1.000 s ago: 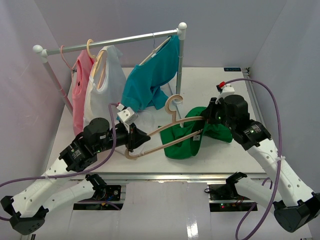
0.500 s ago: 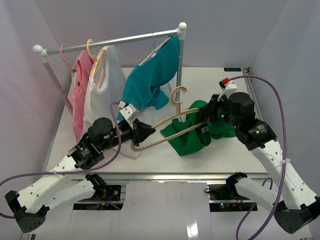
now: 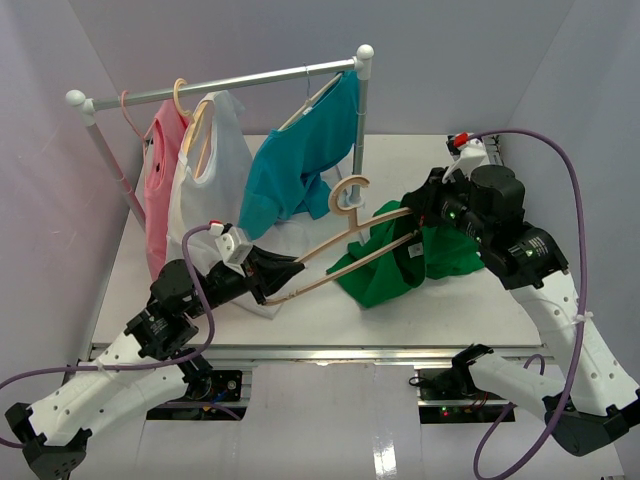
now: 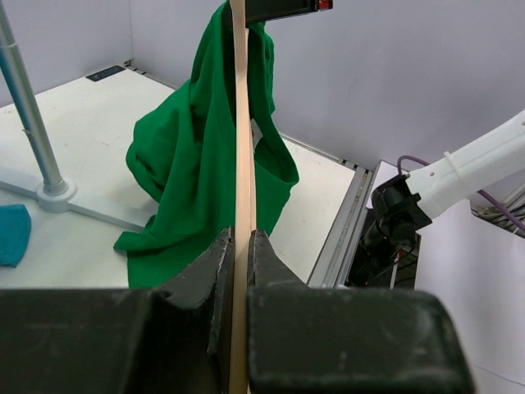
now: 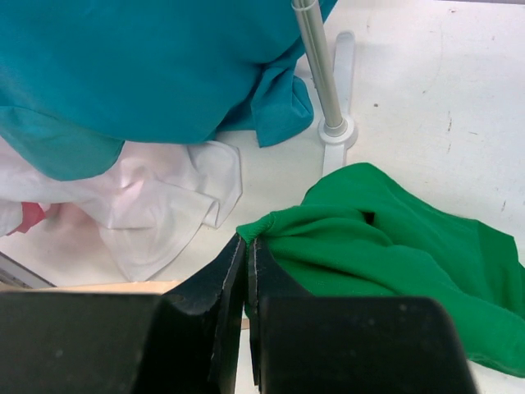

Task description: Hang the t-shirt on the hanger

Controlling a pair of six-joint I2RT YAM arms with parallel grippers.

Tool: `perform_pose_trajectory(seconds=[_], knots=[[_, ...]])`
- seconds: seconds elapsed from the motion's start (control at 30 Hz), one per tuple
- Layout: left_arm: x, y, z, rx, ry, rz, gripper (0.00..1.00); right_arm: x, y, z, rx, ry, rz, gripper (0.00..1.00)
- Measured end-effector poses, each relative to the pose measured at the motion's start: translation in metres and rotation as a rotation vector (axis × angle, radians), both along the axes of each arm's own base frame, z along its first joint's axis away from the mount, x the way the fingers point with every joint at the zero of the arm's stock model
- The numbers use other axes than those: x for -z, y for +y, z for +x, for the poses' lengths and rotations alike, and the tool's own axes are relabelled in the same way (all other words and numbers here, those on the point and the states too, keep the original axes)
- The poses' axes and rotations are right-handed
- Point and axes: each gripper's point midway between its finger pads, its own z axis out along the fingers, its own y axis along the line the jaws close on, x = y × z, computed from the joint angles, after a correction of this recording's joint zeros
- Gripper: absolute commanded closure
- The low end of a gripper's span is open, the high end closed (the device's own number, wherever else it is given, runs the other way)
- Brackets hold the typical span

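The green t-shirt (image 3: 385, 272) hangs bunched over the right end of the beige hanger (image 3: 335, 248), lifted partly off the table. My left gripper (image 3: 272, 275) is shut on the hanger's left end; in the left wrist view the hanger (image 4: 242, 164) runs up between the jaws to the t-shirt (image 4: 193, 164). My right gripper (image 3: 415, 212) is shut on the t-shirt's hem at the hanger's right end; in the right wrist view the green cloth (image 5: 385, 254) is pinched at the fingertips (image 5: 248, 243).
A clothes rack (image 3: 225, 82) stands at the back with a pink shirt (image 3: 160, 190), a white shirt (image 3: 210, 190) and a teal-blue t-shirt (image 3: 300, 160). Its right post (image 3: 360, 150) rises just behind the hanger hook. Pale walls enclose the white table (image 3: 470, 310).
Both grippers have lifted the hanger and t-shirt. The left gripper has tilted; the shirt hangs higher off the table.
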Motion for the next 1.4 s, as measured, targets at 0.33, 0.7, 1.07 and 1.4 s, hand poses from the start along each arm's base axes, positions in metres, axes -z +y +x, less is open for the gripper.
perform_pose_trajectory(seconds=[0.33,0.7,1.07,1.4], knots=[[0.002,-0.020,0.014,0.017,-0.012,-0.004,1.00,-0.015,0.012,-0.012,-0.090,0.002,0.035,0.92],[0.001,-0.024,0.023,-0.007,-0.044,-0.017,1.00,-0.020,0.023,-0.021,-0.161,-0.008,0.085,0.92],[0.016,-0.021,0.028,-0.036,-0.040,-0.025,1.00,-0.005,0.038,-0.019,-0.163,0.006,0.046,0.92],[0.022,-0.031,0.039,-0.047,-0.028,-0.022,1.00,0.001,0.059,-0.019,-0.179,-0.008,0.010,0.64]])
